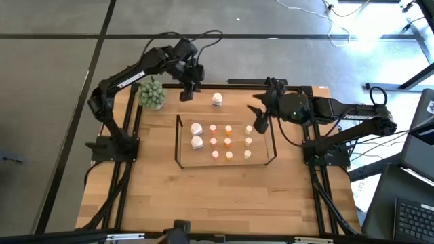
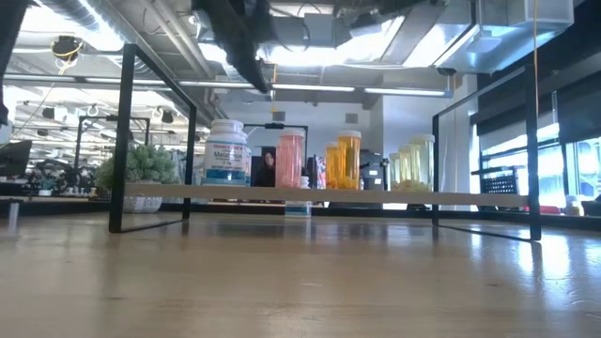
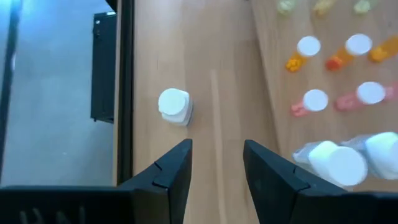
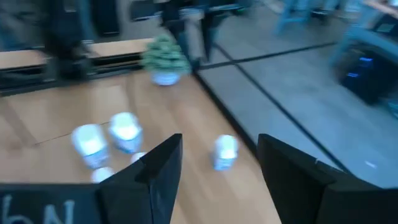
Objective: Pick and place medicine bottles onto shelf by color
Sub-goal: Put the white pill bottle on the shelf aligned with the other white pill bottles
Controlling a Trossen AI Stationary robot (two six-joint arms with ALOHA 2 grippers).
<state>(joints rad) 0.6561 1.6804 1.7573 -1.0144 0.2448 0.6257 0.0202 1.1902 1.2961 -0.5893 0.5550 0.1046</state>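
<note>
Medicine bottles are standing in rows on the shelf [image 1: 271, 157], a low black wire rack with a light wooden base sitting in the middle of the table [image 1: 203, 196]. From above, we are seeing two larger white bottles [image 1: 196, 135] at the shelf's left end, then pink bottles [image 1: 213, 141], orange bottles [image 1: 228, 141] and cream bottles [image 1: 248, 141] in columns running toward the right. One more large white bottle [image 1: 217, 100] is standing alone on the table beyond the shelf, near the far edge.

We are seeing the left claw [image 1: 186, 94] hovering over the far part of the table, between the green plant [image 1: 152, 94] and that lone bottle. In its wrist view the fingers [image 3: 173, 169] are spread apart with bare table between them, holding nothing, and the lone bottle [image 3: 174, 106] is lying ahead of them.

The right claw [image 1: 260, 120] is hanging by the far right corner of the shelf, close to the cream column. Its fingers [image 4: 155, 167] are also parted and gripping nothing, with the lone bottle [image 4: 225, 152] showing between them farther off.

From table height, the bottles are lining up along the shelf board, a white labelled one [image 2: 226, 153] at the left.
</note>
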